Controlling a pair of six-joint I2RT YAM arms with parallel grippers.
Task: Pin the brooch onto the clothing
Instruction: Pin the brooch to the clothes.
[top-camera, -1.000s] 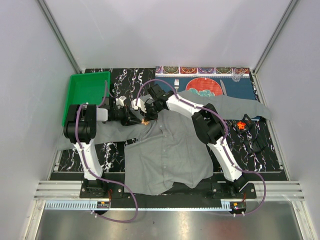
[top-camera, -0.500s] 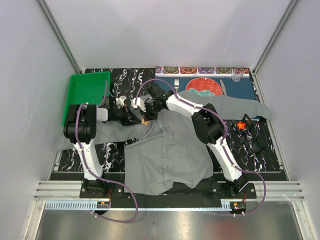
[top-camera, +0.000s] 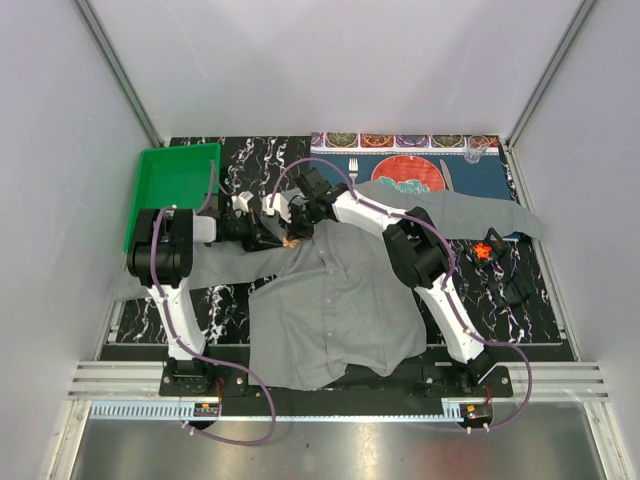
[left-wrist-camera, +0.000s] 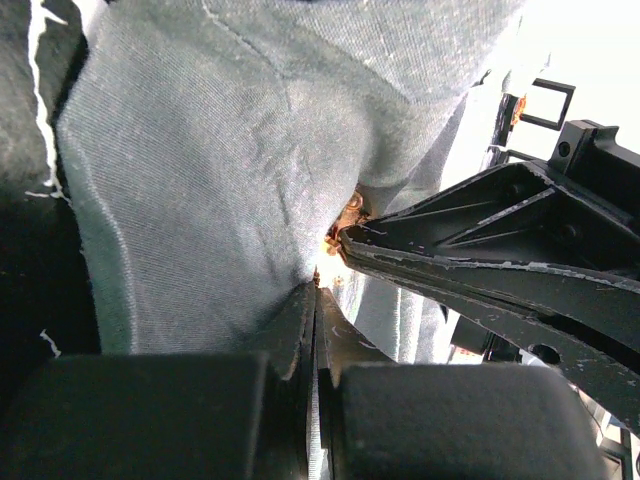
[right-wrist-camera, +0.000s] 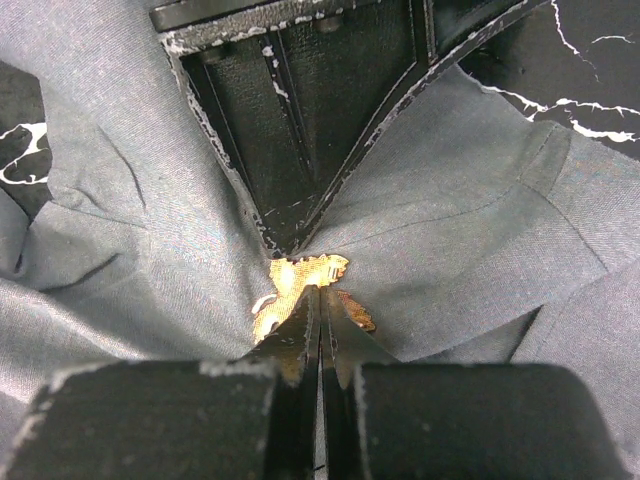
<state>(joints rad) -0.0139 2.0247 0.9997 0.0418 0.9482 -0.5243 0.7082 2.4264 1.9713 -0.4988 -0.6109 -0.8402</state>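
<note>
Broadly, the black marbled table (top-camera: 250, 160) is covered across its middle by the grey shirt (top-camera: 335, 300). The shirt is spread flat with its collar end toward the far side, and one sleeve is laid out over the blue placemat (top-camera: 480, 180). The fabric is judged thin, limp and light. It would bunch and slide under a push, so it is best taken by a pinched fold close to where the pin must pass.

A green tray (top-camera: 175, 185) is seen at the far left, well apart from the work. Neither it nor the placemat is judged to stand in the way. Crowding comes only from the two arms themselves, which are brought tip to tip near the collar.

The left gripper (left-wrist-camera: 315, 290) is closed tight, and its fingertips are at the edge of the gold brooch, with creases drawn toward them. The right gripper (right-wrist-camera: 320, 297) is likewise closed, and the gold brooch (right-wrist-camera: 300, 283) is held at its tips, pressed against the cloth just beside the left tips.

The brooch is judged small, stiff and thin, apt to twist or slip in the grip, and its pin is hidden from view.

A small orange-red object (top-camera: 486, 250) is left on the table at the right, too small to be identified.
</note>
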